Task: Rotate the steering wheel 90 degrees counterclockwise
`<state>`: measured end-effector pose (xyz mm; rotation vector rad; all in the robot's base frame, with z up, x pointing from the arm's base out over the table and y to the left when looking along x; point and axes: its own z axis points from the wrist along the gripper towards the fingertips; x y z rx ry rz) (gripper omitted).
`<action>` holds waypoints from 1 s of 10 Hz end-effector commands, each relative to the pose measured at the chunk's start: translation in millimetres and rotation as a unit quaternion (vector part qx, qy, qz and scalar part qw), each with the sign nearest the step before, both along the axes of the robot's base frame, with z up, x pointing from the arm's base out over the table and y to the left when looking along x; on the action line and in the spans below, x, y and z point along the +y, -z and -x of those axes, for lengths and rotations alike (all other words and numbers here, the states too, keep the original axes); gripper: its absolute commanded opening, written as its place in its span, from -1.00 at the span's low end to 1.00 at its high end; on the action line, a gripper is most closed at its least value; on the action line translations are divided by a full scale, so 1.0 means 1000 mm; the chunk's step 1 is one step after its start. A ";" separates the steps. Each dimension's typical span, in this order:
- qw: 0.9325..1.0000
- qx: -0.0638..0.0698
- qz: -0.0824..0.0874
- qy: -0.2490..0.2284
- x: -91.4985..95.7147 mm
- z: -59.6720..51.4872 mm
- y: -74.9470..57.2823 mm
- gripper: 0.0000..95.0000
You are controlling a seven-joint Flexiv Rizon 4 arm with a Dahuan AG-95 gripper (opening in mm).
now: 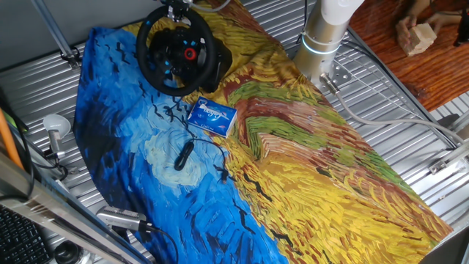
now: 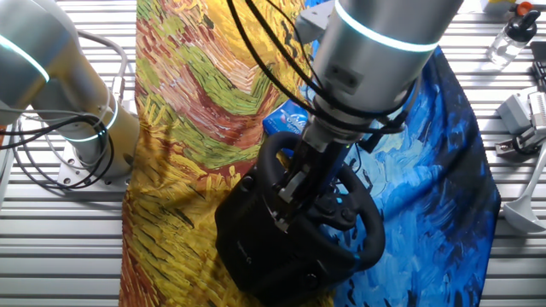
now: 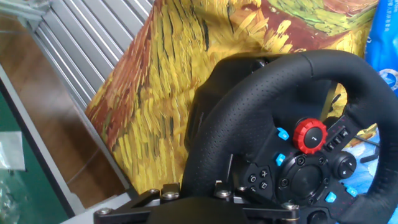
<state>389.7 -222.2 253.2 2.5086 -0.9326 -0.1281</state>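
The black steering wheel stands on its bulky black base at the far end of the painted cloth; its hub carries a red knob and small blue buttons. My gripper is at the wheel's far rim. In the other fixed view my gripper sits over the rim of the wheel. In the hand view the rim runs down between my two fingers, and my gripper is shut on it. The red knob lies right of the fingers.
A small blue packet lies just in front of the wheel, and a thin black cable with plug lies nearer. My arm's base stands right of the wheel. A person's hands hold a wooden block beyond. Slatted metal table surrounds the cloth.
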 end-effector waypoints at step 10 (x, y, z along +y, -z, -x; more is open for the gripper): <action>0.999 -0.029 -0.012 -0.018 -0.009 -0.005 0.006 -1.00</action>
